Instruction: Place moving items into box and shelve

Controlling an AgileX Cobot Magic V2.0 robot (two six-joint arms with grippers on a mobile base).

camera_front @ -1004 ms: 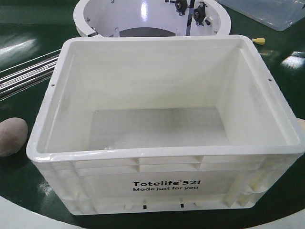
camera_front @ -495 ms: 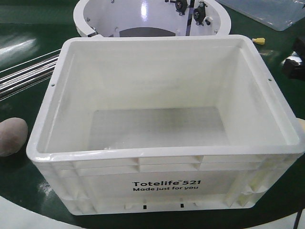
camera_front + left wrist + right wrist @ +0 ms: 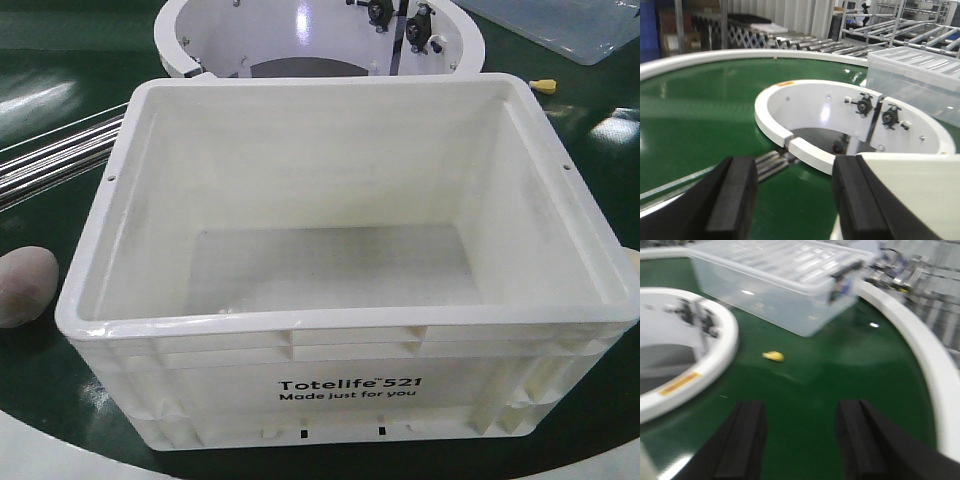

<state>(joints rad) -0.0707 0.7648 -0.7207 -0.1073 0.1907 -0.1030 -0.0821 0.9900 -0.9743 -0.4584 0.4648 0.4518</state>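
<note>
On the green conveyor belt (image 3: 60,60) the white box (image 3: 200,385) stands open and empty, only its bare floor showing. Brownish-pink lump (image 3: 24,286) lies on the belt just beside the box's left wall, outside it. Half a second ago a dark gripper part showed at the right edge of the front view, and now it's gone, so the right arm has pulled out of that view without dropping anything in. Right gripper (image 3: 800,437) has its fingers spread with nothing between them, over bare belt. It looks toward a small yellow piece (image 3: 773,356) near the clear bin (image 3: 775,285), too blurred to identify. Left gripper (image 3: 792,197) is also spread and empty, next to the box corner, facing the white ring housing (image 3: 790,145). Likely still the approach stage, with no item loaded yet.
</note>
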